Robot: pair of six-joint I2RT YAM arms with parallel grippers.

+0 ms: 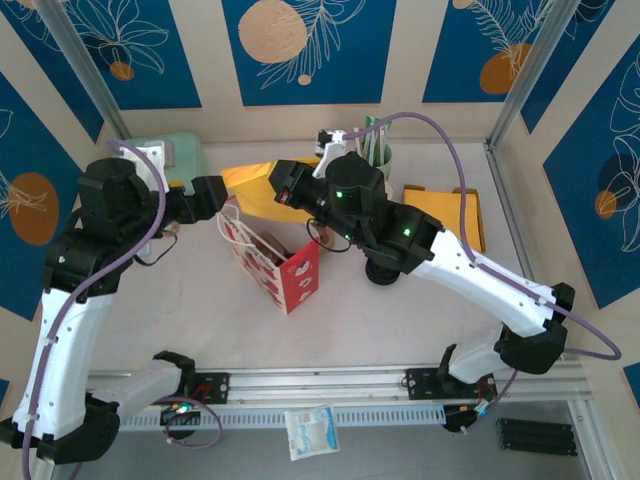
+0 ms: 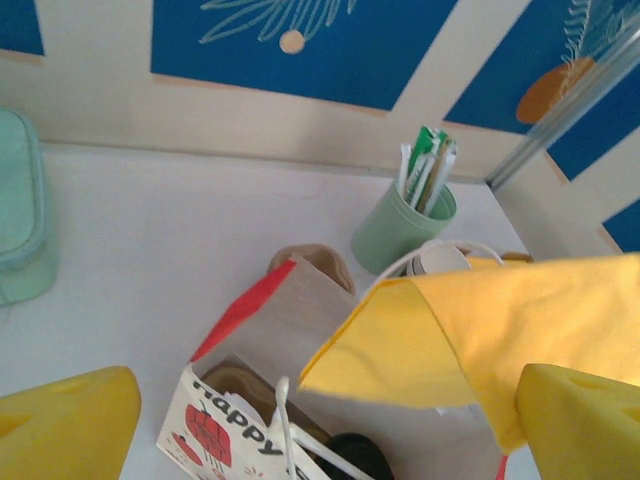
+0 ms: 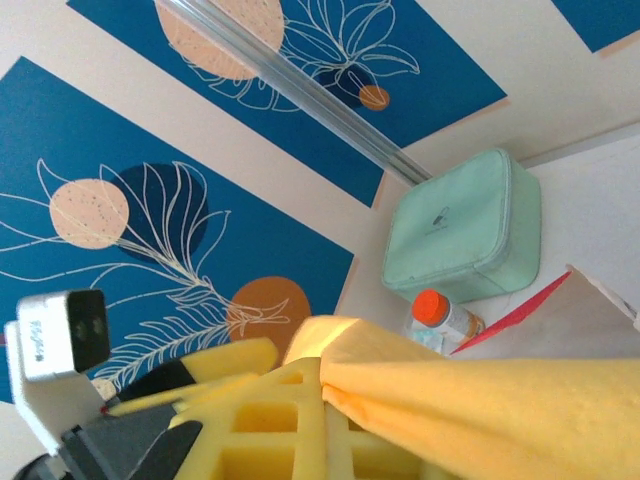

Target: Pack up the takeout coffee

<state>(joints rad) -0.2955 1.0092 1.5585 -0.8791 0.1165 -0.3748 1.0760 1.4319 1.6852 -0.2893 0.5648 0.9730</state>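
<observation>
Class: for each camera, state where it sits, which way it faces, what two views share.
Top external: above, behind the bases, looking down on both arms and the gift bag.
Left wrist: over the bag, facing the back wall; left fingers open at bottom corners.
Right wrist: tilted, facing the corner post; right fingers clamp a yellow sheet.
Both wrists share the mint case.

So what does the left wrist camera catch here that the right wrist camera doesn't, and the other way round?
Left wrist, not right wrist: the mint-green cup of sticks and the printed front of the paper bag. Right wrist, not left wrist: an orange-capped bottle beside the mint case. Both: the yellow sheet, that mint case and the paper bag's red edge.
</observation>
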